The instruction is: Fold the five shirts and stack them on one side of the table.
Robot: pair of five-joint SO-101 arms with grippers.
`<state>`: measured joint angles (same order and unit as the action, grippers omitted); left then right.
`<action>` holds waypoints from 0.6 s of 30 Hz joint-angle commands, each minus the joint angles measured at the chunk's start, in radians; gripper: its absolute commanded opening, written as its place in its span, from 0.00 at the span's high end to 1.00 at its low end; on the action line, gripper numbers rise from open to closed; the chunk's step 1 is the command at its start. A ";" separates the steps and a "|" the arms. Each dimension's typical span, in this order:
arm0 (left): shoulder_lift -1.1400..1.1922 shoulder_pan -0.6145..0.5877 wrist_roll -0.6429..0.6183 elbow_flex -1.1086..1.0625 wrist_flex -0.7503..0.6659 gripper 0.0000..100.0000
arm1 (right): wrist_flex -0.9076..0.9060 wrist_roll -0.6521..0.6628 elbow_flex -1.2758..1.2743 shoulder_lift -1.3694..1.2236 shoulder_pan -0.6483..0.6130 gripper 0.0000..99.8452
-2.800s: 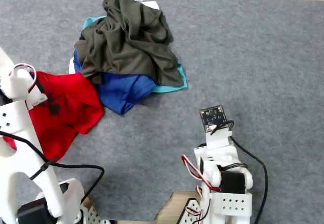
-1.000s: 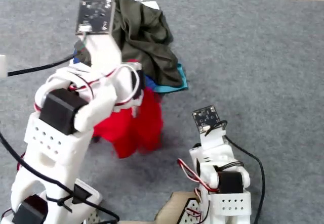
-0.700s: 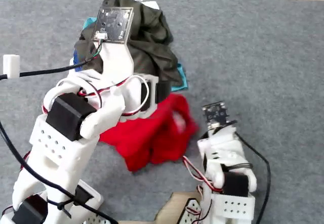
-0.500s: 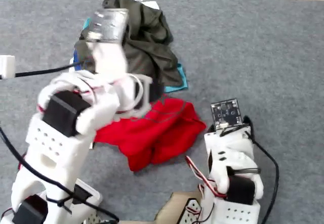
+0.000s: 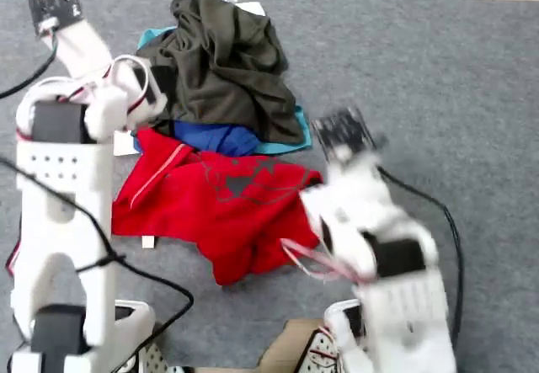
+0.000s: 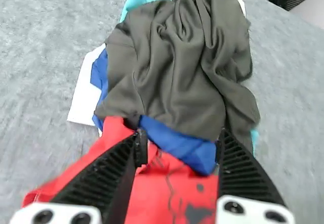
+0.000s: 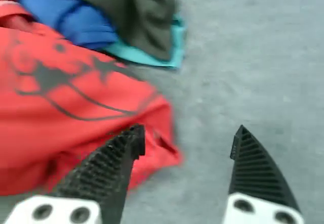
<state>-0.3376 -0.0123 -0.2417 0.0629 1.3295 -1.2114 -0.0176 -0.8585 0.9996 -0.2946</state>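
Five crumpled shirts lie bunched together on the grey felt counter [image 5: 438, 95], none of them folded. A crumpled red cotton shirt with a dark printed design [image 5: 215, 209] is spread out nearest to both arms. Behind it, touching its far edge, is a heap. A rumpled dark olive-green shirt [image 5: 223, 66] lies on top, with a bright blue shirt [image 5: 215, 137] showing beneath its near edge. A teal shirt [image 5: 286, 144] peeks out below that, and a white shirt [image 5: 126, 144] lies flat underneath at the heap's left edge.

Your left hand [image 6: 179, 138] is partly open and holds nothing. In the left wrist view, it hangs above the line where the red shirt meets the heap. The blue shirt's edge and the top of the red shirt show between its two black ribbed fingers [image 6: 121, 168]. One fingertip is right at the red shirt's edge, but it does not touch the cloth. The olive-green shirt lies just beyond both fingertips.

Your right hand [image 7: 188, 130] is wide open and also empty. It sits over the right-hand corner of the red shirt. That corner lies under one finger, while bare grey counter shows between the fingers and under the other one. The teal and blue shirt edges lie just beyond that corner.
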 commanded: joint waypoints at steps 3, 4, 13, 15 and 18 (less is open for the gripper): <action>0.119 -0.012 0.000 0.002 -0.126 0.77 | 0.003 -0.161 0.343 -0.579 -0.143 0.72; 0.143 -0.012 0.000 0.006 -0.137 0.77 | 0.003 -0.180 0.383 -0.659 -0.165 0.72; 0.389 -0.078 0.000 0.110 -0.201 0.77 | 0.003 -0.236 0.642 -1.204 -0.246 0.72; 0.456 -0.080 -0.002 0.149 -0.215 0.77 | 0.000 -0.236 0.670 -1.280 -0.243 0.72; 0.562 -0.074 -0.051 0.209 -0.241 0.77 | -0.040 -0.201 0.714 -1.359 -0.243 0.77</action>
<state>0.1703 -0.0829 -0.2463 0.1811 1.1208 -1.2160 -0.2417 -0.2110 -0.3046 -0.5278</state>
